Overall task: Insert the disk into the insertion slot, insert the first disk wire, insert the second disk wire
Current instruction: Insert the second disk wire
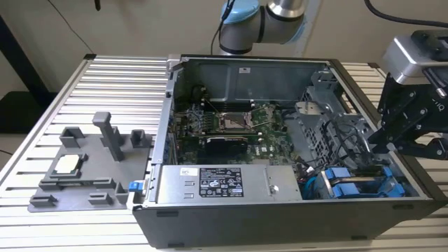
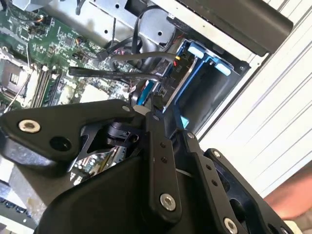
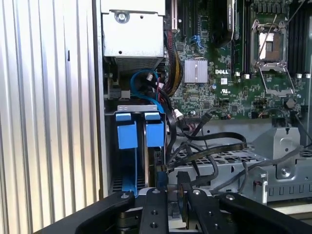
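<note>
- The gripper [image 3: 170,192] hangs just over the drive cage [image 3: 139,161] at the exterior view's right corner of the open computer case [image 1: 280,223]; its fingers [image 3: 157,181] stand narrow beside a black cable [image 3: 204,161], but I cannot tell whether they pinch it.
- The disk [image 3: 155,134], in its blue carrier, appears already seated in the insertion slot [image 1: 364,186], just beside a second blue carrier [image 3: 126,134].
- Judgement: pressing a wire home well needs the plug square to the disk's connector and neighbouring cables kept apart.
- Farther off lie the motherboard [image 3: 229,83], the power supply [image 1: 224,184] and the ribbed table [image 1: 112,89].
</note>
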You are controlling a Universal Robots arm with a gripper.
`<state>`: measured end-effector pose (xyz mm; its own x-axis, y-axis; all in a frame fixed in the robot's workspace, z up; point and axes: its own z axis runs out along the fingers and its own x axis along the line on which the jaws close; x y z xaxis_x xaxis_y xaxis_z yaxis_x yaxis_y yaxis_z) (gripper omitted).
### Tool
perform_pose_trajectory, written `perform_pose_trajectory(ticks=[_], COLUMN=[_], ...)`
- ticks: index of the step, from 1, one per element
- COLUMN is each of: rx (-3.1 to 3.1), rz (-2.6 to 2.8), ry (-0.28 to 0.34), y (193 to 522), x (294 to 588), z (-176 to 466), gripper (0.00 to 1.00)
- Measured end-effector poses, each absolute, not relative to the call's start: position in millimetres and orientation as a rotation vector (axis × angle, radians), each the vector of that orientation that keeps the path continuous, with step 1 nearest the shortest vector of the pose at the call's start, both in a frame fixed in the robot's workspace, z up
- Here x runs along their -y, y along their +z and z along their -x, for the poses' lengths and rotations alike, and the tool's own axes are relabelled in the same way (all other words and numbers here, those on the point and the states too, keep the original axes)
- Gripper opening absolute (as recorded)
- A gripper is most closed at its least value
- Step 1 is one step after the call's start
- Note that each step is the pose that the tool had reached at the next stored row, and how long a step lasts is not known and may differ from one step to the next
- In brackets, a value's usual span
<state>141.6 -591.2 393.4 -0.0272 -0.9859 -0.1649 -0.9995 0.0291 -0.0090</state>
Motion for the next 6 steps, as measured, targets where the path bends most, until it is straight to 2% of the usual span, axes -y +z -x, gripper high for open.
perform_pose_trajectory(ticks=[6], rx=[-2.16], rz=[2.1], ry=[0.164], y=[395.0], x=[591.2], z=[-141.6], gripper=[0.24])
